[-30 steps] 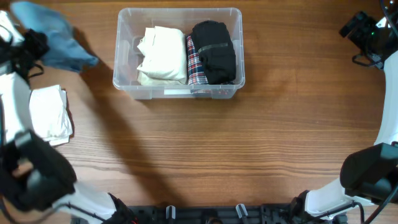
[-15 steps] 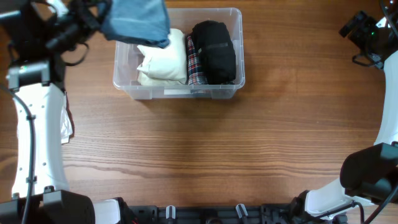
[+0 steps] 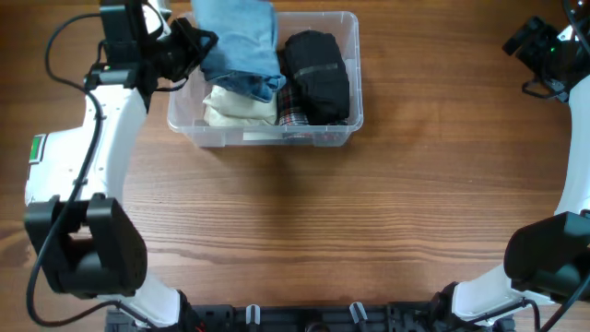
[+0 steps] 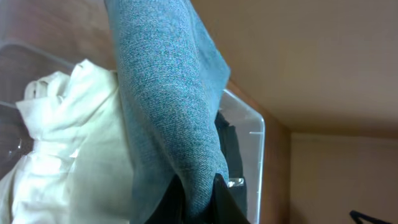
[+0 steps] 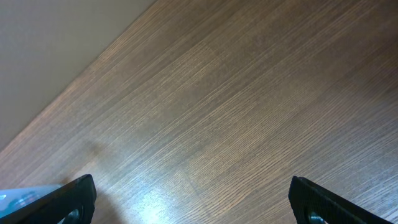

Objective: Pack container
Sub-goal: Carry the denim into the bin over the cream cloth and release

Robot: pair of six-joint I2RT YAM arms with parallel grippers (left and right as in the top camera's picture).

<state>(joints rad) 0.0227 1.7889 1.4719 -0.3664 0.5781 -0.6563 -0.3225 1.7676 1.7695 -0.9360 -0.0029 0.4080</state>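
The clear plastic container point(image 3: 346, 23) stands at the table's far middle. It holds a cream garment point(image 3: 238, 104), a plaid garment point(image 3: 291, 101) and a black garment point(image 3: 316, 76). My left gripper point(image 3: 195, 41) is shut on a blue garment point(image 3: 240, 41) that hangs over the container's left half, above the cream garment. In the left wrist view the blue garment point(image 4: 168, 112) is pinched between the fingers point(image 4: 198, 193), with the cream garment point(image 4: 68, 143) below and the container's wall point(image 4: 252, 143) behind. My right gripper point(image 5: 193, 199) is open and empty, at the far right point(image 3: 539, 41).
The wooden table point(image 3: 323, 212) spreads in front of the container. My left arm point(image 3: 78, 157) runs along the left side and partly hides what lies there. The right arm's base point(image 3: 544, 258) stands at the front right corner.
My left gripper has carried the blue garment rightward from the far left to above the container's left half. The white folded garment at the left is now partly hidden by the arm. The right arm has not moved.
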